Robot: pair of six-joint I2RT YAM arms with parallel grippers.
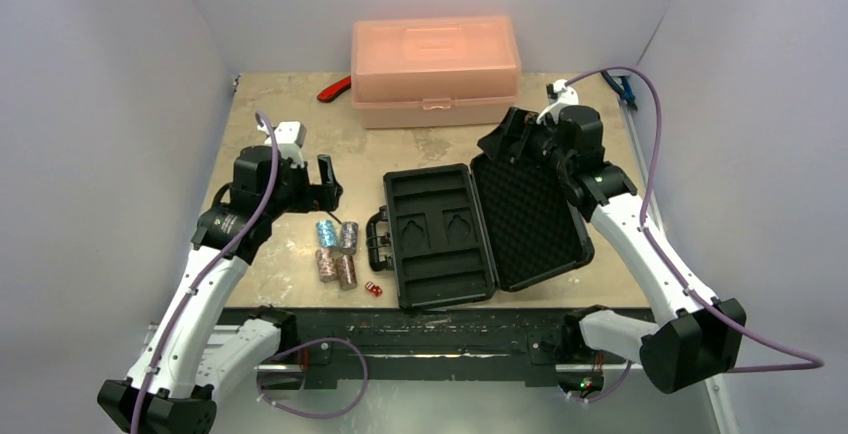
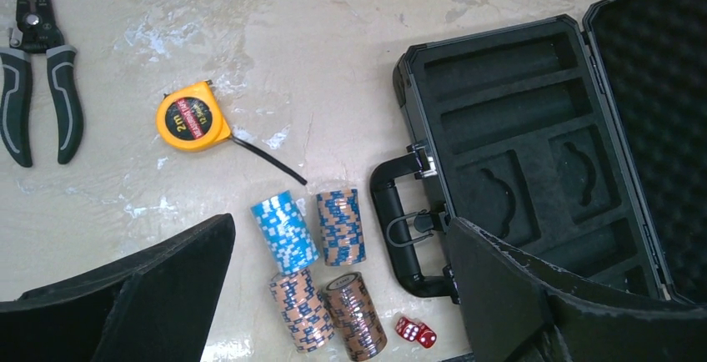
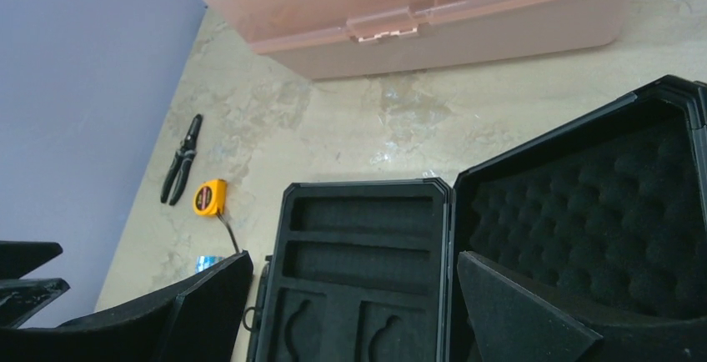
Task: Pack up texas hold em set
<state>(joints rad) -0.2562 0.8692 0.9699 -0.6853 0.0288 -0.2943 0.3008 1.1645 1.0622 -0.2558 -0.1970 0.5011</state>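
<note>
Left fingers (image 2: 133,304) and right fingers (image 3: 192,312) both gape empty; a clumsy pinch on the 4 chip stacks (image 2: 333,249) at lower centre could scatter them.

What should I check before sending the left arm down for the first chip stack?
1. Briefcase open, lid laid back: ok.
2. Foam slots empty: ok.
3. Left gripper: fingers open, nothing held: ok.
4. Right gripper: fingers open, nothing held, away from the chips: ok.
5. Room for fingers around one of the four chip stacks beside the handle: probably not ok, they sit packed close together.
6. Chips in each stack bound or loose: cannot tell.
</note>
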